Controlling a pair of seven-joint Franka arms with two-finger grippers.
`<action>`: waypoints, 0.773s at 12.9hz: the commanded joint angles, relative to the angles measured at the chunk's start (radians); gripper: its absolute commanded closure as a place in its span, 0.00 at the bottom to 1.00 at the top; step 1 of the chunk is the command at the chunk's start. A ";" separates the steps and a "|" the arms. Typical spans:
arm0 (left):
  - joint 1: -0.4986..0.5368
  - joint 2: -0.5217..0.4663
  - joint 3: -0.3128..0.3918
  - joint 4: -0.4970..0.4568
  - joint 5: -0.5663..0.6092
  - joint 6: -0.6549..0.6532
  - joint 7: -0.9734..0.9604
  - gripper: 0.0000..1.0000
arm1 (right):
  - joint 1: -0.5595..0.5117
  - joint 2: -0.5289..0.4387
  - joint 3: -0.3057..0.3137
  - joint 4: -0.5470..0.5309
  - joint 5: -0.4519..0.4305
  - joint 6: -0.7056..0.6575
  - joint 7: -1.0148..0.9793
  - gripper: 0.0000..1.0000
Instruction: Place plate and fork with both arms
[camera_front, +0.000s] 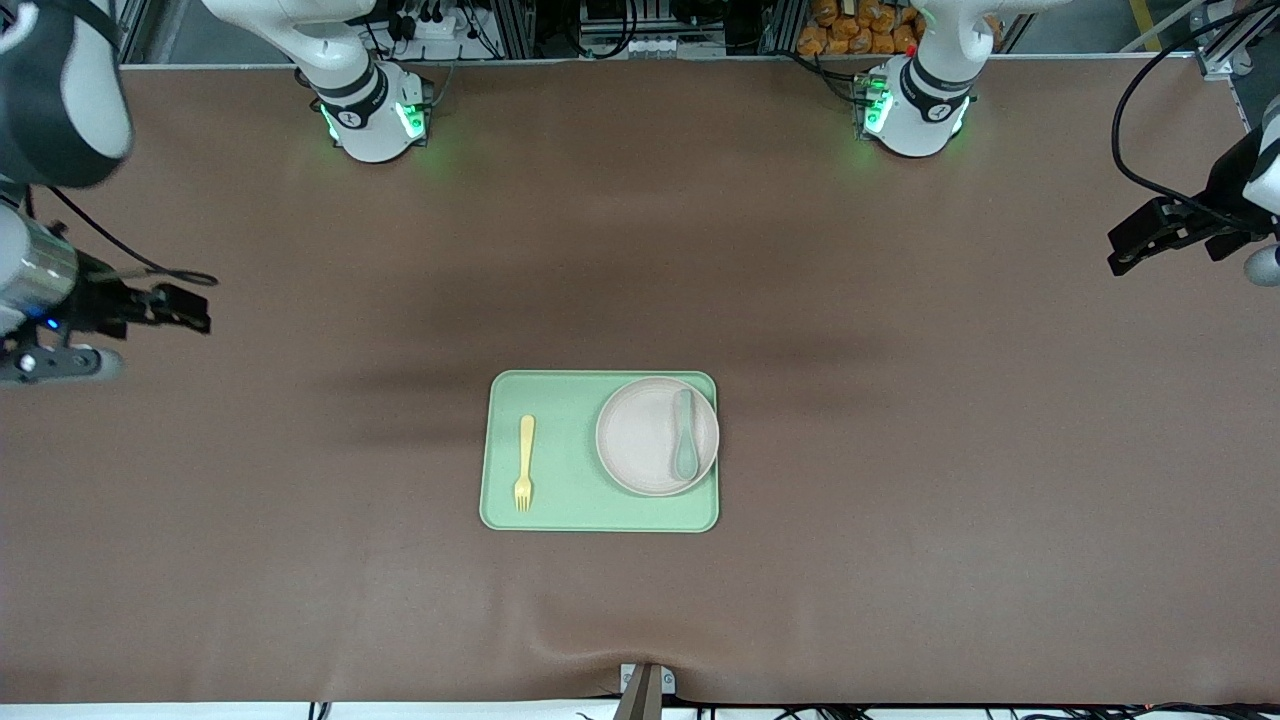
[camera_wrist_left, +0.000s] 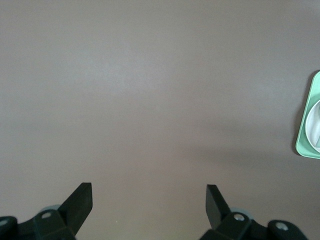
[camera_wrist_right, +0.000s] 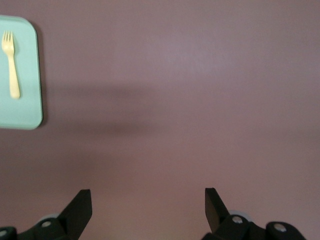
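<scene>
While the left arm waits and the right arm moves, both high at the two ends of the brown worktop (camera_front: 900, 500), the front view is taken first. A light green tray (camera_front: 565, 500) is seen lying at the middle of the worktop. The plate (camera_front: 640, 440) is set on the tray at the end toward the left arm, and a muted green spoon (camera_front: 685, 435) is laid on the plate. The fork (camera_front: 525, 463) is found on the tray at the end toward the right arm, well apart from the plate, its tines turned toward the front camera. The left claw (camera_front: 1118, 262) is held over bare worktop at the left arm's end; the right claw (camera_front: 200, 312) is held over bare worktop at the right arm's end.

Over to the left wrist view: the left claw (camera_wrist_left: 149, 200) is shown spread wide with nothing between its fingers, and an edge of the tray (camera_wrist_left: 305, 125) with a sliver of the plate (camera_wrist_left: 314, 125) is caught.

On to the right wrist view: the right claw (camera_wrist_right: 148, 202) is likewise spread wide and empty, and the fork (camera_wrist_right: 11, 65) is seen resting on a corner of the tray (camera_wrist_right: 27, 100).
</scene>
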 joint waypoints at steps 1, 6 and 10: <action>0.004 -0.017 -0.001 -0.005 -0.021 -0.015 0.021 0.00 | -0.016 -0.008 0.021 0.105 -0.008 -0.144 0.090 0.00; 0.004 -0.016 -0.004 -0.007 -0.021 -0.015 0.021 0.00 | -0.045 -0.071 0.020 0.105 0.067 -0.153 0.111 0.00; 0.003 -0.016 -0.007 -0.005 -0.022 -0.015 0.021 0.00 | -0.047 -0.097 0.020 0.102 0.060 -0.144 0.097 0.00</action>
